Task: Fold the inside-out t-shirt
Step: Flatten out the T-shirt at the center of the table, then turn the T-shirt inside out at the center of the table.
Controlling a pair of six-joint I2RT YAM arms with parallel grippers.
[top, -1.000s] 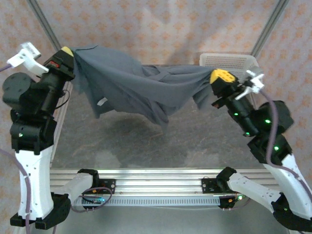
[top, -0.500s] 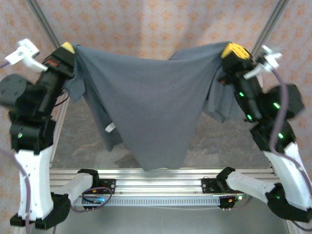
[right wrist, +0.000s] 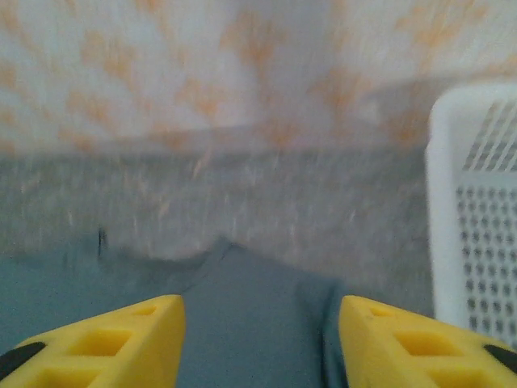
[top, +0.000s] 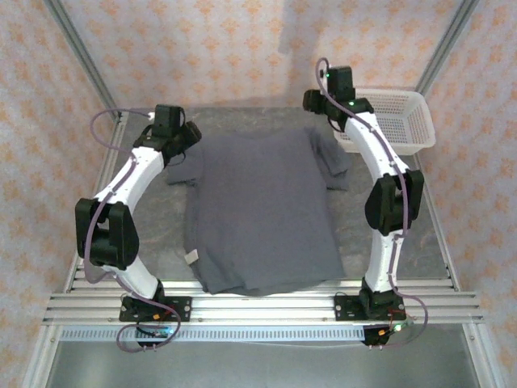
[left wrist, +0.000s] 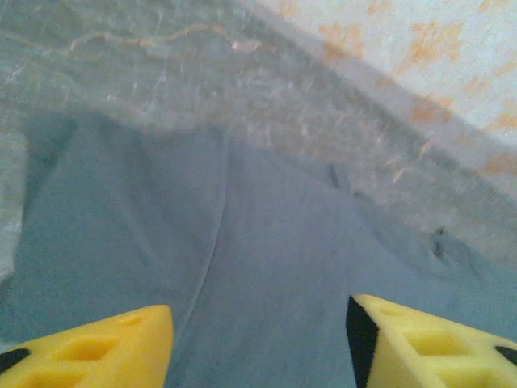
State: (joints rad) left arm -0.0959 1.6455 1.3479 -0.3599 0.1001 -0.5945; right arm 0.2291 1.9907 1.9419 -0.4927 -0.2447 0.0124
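Note:
The inside-out t-shirt point(top: 262, 214) lies spread flat on the grey table, hem toward the arms' bases, with a small white label point(top: 192, 257) at its lower left. My left gripper point(top: 187, 136) hovers at the shirt's far left shoulder. In the left wrist view that gripper point(left wrist: 258, 347) stands open, its yellow fingertips point(left wrist: 97, 347) apart over flat cloth point(left wrist: 266, 242). My right gripper point(top: 317, 103) hangs over the far right shoulder. It point(right wrist: 258, 343) is open too, with the shirt's sleeve edge point(right wrist: 258, 307) lying between its fingers, untouched.
A white mesh basket point(top: 400, 121) stands at the table's far right corner, close beside the right gripper, and its wall point(right wrist: 477, 242) shows in the right wrist view. The patterned back wall rises just behind the shirt. Bare table point(top: 137, 234) flanks the shirt.
The shirt hung stretched in the air between both shut grippers. Both have since carried it to the far side, laid it flat and let go, jaws now open.

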